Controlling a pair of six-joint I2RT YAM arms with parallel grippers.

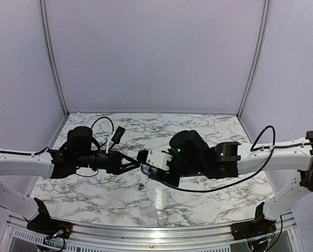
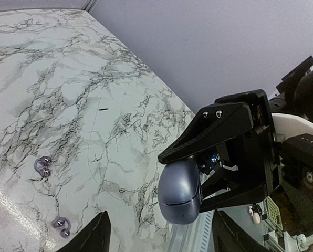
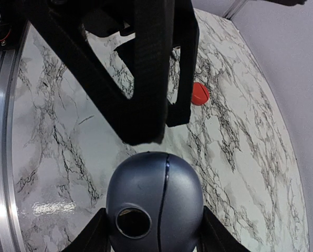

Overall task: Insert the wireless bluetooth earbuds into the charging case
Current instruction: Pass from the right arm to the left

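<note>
Top view: both arms meet over the middle of the marble table (image 1: pixel 214 131), L gripper (image 1: pixel 136 164) reaching from 9 o'clock, R gripper (image 1: pixel 147 170) from 3 o'clock, tips nearly touching. One tiny earbud (image 1: pixel 141 186) lies at 6 o'clock, just below them. The case is partly hidden here, showing just under the R gripper. L wrist view: R gripper clamps the grey-blue charging case (image 2: pixel 180 191) off the table at 5 o'clock, seam showing, lid looks closed. L fingers (image 2: pixel 95 235) at 7 o'clock stand apart w/ nothing between them, case just ahead of the gap. Two silvery earbuds (image 2: pixel 43 165) (image 2: pixel 62 226) lie loose at 8 o'clock, near each other, well apart from the case. R wrist view: case is pinched btw R fingers (image 3: pixel 91 236) at 6 o'clock. L gripper's black fingers hang above at 12 o'clock; can't tell if they touch it. Small red piece (image 3: pixel 200 93) on the table at 1 o'clock, prob a red bud, too small to be sure. Judgement: step = get the lid open before any bud goes in. L tips should catch one half only, right at the seam, w/ R holding the other half firm. Go slow and square to the seam, or the smooth shell may twist out.
</note>
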